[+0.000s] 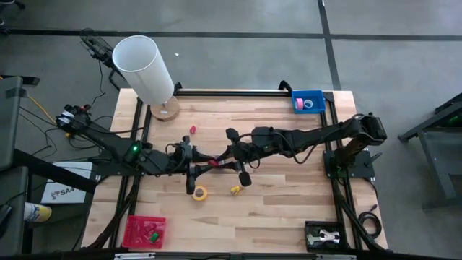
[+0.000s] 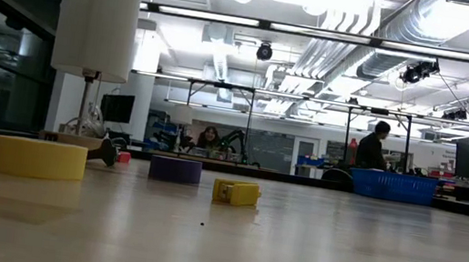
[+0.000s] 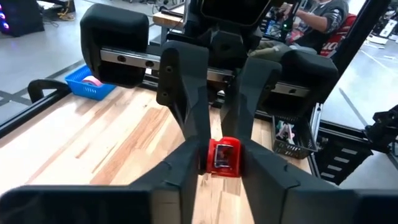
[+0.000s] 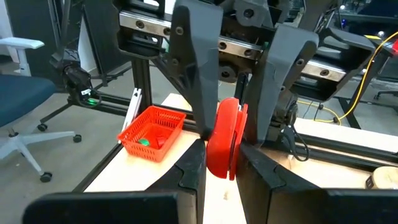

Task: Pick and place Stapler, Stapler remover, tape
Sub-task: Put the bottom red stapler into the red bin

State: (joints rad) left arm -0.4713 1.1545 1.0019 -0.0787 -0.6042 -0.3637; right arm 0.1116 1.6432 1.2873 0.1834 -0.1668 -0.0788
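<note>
Gripping red stapler (image 4: 222, 144) from both ends, both jaws; purple tape (image 2: 175, 169) only in low view.

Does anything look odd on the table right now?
Yes: the red plastic stapler hangs above the middle of the wooden table, pinched from opposite ends by the left gripper and right gripper at once.

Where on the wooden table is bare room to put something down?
Bare wood lies between the blue plastic basket and the black tray, and between the white lamp and that basket. The centre is crowded: left hand and right hand both grip a red stapler, above the yellow tape roll.
</note>
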